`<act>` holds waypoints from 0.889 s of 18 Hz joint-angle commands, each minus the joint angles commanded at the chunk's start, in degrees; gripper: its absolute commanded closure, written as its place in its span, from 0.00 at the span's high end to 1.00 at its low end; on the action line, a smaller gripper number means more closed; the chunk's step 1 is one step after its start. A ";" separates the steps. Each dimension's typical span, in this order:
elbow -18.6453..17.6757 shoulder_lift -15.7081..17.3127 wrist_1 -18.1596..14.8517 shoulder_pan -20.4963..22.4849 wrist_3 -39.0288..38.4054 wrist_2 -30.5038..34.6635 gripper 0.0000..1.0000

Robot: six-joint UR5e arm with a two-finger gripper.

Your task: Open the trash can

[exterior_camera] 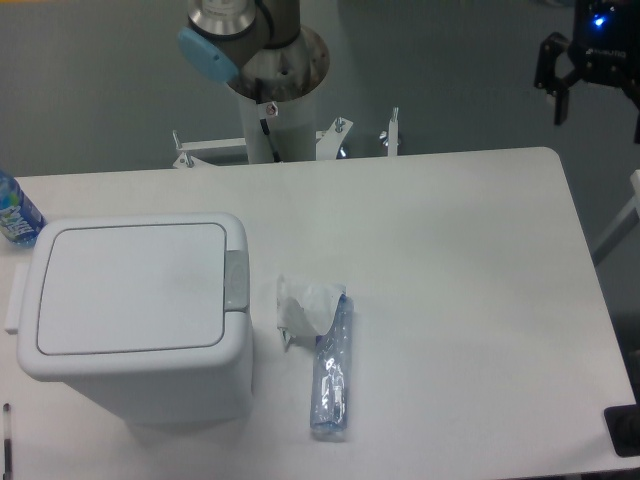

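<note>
The trash can (135,320) is a big white bin at the table's left front. Its flat lid (130,287) lies shut, with a small grey push tab (236,281) on the lid's right edge. My black gripper (597,95) hangs at the top right corner, beyond the table's far right corner and far from the bin. Its fingers (561,98) are spread wide with nothing between them, and one finger is partly cut off by the frame edge.
A crumpled white tissue (305,303) and a flattened clear plastic bottle (332,372) lie just right of the bin. A blue-labelled bottle (14,214) stands at the left edge. The arm's base column (272,95) rises behind the table.
</note>
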 joint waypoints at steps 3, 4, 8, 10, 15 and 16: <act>1.23 -2.28 3.87 -3.60 -14.75 0.09 1.00; 2.10 -3.24 4.57 -5.01 -19.06 0.09 1.00; 2.82 -4.66 8.79 -9.49 -31.47 0.09 1.00; 2.81 -5.10 9.85 -11.69 -37.10 0.00 1.00; 2.55 -5.10 9.85 -17.05 -55.98 -0.61 1.00; 2.20 -5.19 9.85 -17.84 -58.72 -0.88 1.00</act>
